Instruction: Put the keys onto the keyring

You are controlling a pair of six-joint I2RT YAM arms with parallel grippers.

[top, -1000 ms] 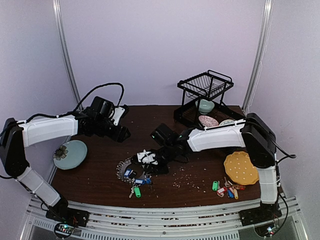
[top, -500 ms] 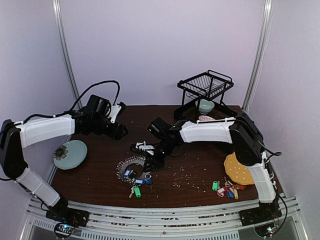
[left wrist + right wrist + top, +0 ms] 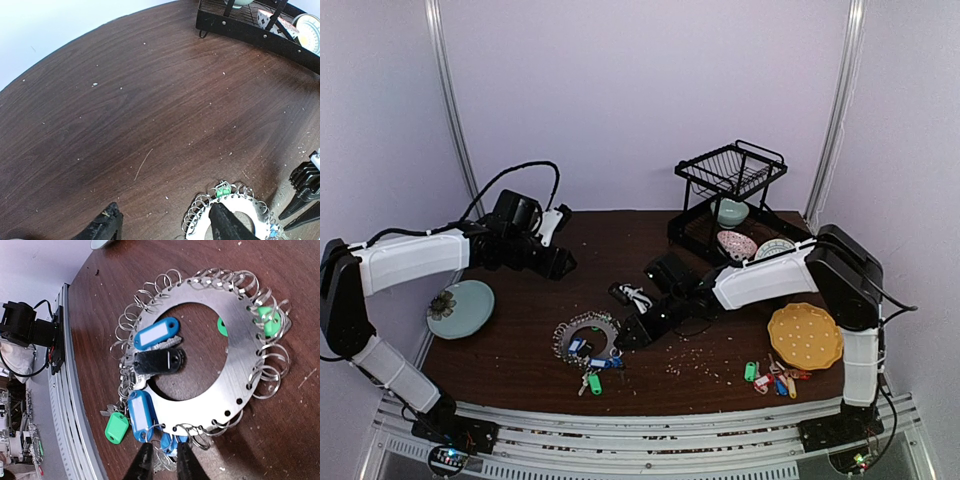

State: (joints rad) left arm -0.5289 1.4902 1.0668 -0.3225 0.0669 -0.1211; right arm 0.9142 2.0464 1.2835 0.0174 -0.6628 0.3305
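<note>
Left end effector [image 3: 164,206] hovers wide open and empty over bare tabletop [image 3: 620,240], behind the keyring [image 3: 563,336]. The keyring lies left of centre, near the front edge. Right end effector [image 3: 165,446] has swung from behind the keyring to its near-right rim, fingers almost together at a blue key [image 3: 169,439]; can't tell if it's gripped. Loose keys [image 3: 772,378] lie front right.

Silver keyring [image 3: 240,330], blue, green, black-tagged keys [image 3: 156,333], dark brown table [image 3: 150,100]

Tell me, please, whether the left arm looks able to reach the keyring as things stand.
Probably yes: the left gripper hangs open over the table, with the keyring just ahead and nothing between them. The right gripper sits at the ring's other side, so the two arms might crowd each other.
</note>
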